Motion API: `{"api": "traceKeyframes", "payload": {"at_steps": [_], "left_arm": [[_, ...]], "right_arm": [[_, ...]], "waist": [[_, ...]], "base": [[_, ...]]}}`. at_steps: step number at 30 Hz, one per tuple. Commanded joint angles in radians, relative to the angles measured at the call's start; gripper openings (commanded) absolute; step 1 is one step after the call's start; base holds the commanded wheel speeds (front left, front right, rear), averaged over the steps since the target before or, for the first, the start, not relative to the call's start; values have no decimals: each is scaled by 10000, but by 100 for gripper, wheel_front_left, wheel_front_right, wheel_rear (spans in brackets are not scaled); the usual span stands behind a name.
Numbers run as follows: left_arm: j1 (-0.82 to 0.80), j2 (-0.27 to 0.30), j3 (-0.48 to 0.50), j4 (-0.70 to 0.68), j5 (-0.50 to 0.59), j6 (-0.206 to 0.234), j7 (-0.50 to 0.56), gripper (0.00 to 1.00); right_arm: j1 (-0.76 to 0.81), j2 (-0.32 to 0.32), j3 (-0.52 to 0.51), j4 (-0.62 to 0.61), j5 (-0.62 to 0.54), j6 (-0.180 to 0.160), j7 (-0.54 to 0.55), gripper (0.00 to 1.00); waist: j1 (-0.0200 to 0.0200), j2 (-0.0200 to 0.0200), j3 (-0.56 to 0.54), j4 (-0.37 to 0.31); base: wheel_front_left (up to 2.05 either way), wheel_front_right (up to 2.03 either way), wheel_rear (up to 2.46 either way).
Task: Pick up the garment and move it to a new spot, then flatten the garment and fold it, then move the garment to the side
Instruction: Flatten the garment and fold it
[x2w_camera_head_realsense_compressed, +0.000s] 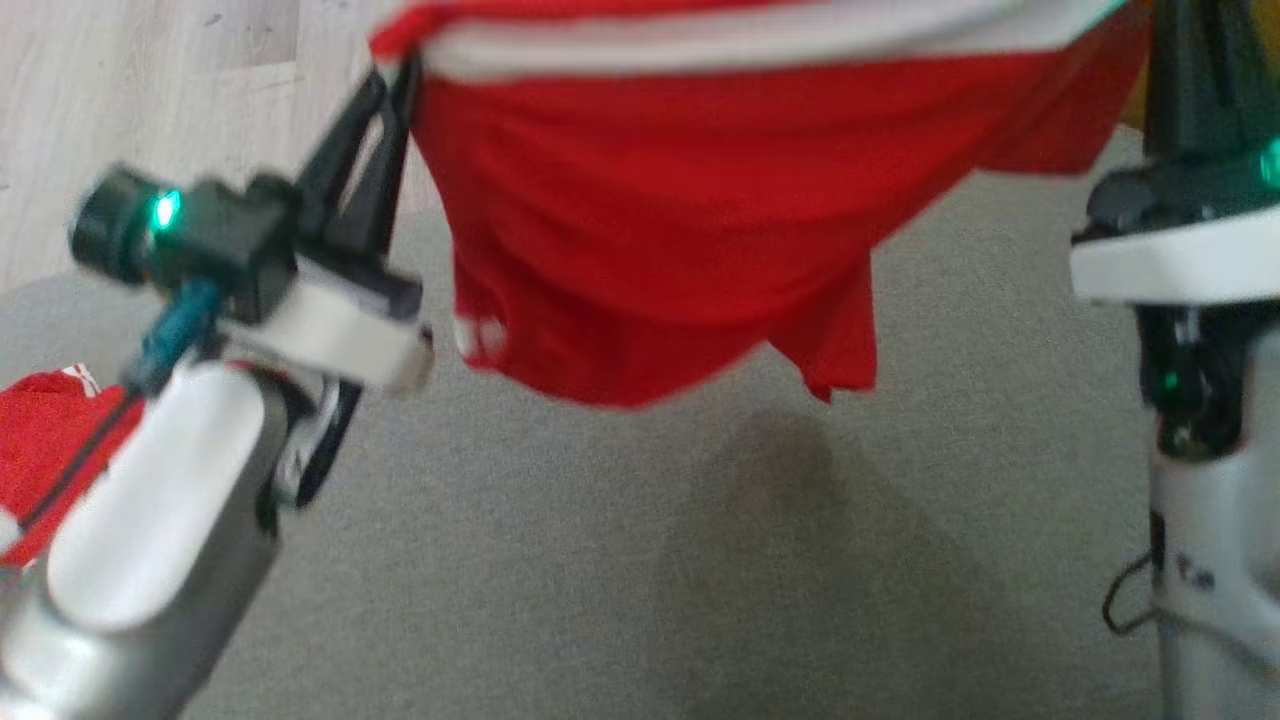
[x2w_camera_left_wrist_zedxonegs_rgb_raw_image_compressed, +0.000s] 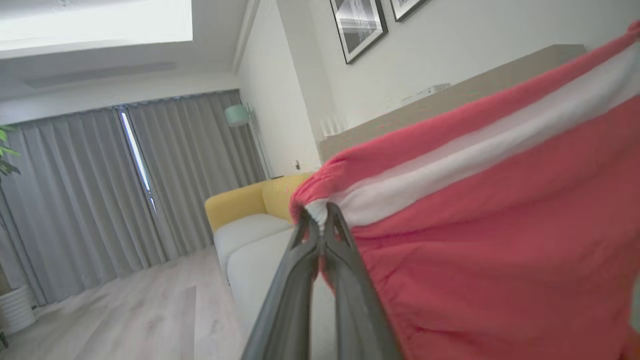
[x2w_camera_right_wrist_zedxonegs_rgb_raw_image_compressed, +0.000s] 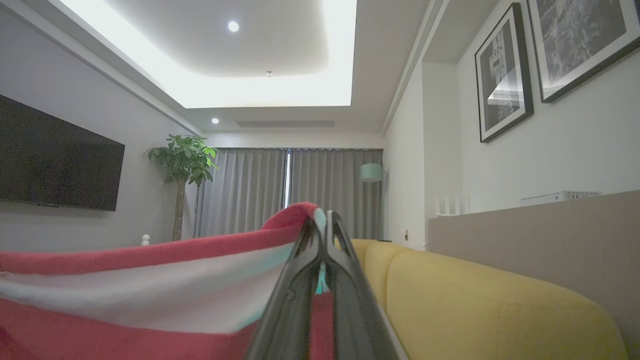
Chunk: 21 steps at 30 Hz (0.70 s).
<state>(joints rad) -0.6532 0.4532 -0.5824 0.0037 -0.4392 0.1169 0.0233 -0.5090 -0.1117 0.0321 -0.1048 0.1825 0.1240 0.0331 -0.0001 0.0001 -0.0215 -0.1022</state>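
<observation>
The garment is red cloth with a white stripe along its top edge. It hangs stretched in the air between my two grippers, its lower hem sagging above the grey seat. My left gripper is shut on the garment's upper left corner; in the left wrist view the closed gripper pinches the striped edge of the garment. My right gripper is shut on the other end of the striped edge of the garment. In the head view the right fingertips are hidden past the top right.
Another red cloth lies at the left edge of the grey seat, partly behind my left forearm. A yellow sofa back runs beside my right gripper. Pale wooden floor lies beyond the seat, with grey curtains farther off.
</observation>
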Motion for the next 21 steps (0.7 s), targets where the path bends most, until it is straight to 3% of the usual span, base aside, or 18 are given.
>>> {"api": "traceKeyframes", "payload": {"at_steps": [1, 6, 11, 15, 21], "left_arm": [[43, 612, 499, -806, -186, 207, 313, 0], [816, 1037, 620, -2219, -528, 566, 1101, 0], [555, 1075, 724, -2194, -931, 470, 1629, 0], [-647, 1013, 749, -1010, -1250, -152, 2065, 0], [-4015, 572, 903, 1836, -959, -1165, 1776, 0]], "right_arm": [[217, 78, 100, -720, 131, 67, 392, 0], [1018, 146, -93, -1779, 183, 67, 1352, 0], [755, 37, -136, -1510, 269, 67, 1860, 0], [-722, -249, -171, -173, 377, 67, 1977, 0], [-4535, -658, 124, 3000, 88, 67, 917, 0]], "waist": [[1, -1, -41, -6], [1, -1, 72, 39], [1, -1, 458, 9], [1, -1, 1518, -56], [1, -1, 3270, -198]], "base": [[0, 0, 0], [0, 0, 0], [0, 0, 0], [0, 0, 0], [0, 0, 0]]}}
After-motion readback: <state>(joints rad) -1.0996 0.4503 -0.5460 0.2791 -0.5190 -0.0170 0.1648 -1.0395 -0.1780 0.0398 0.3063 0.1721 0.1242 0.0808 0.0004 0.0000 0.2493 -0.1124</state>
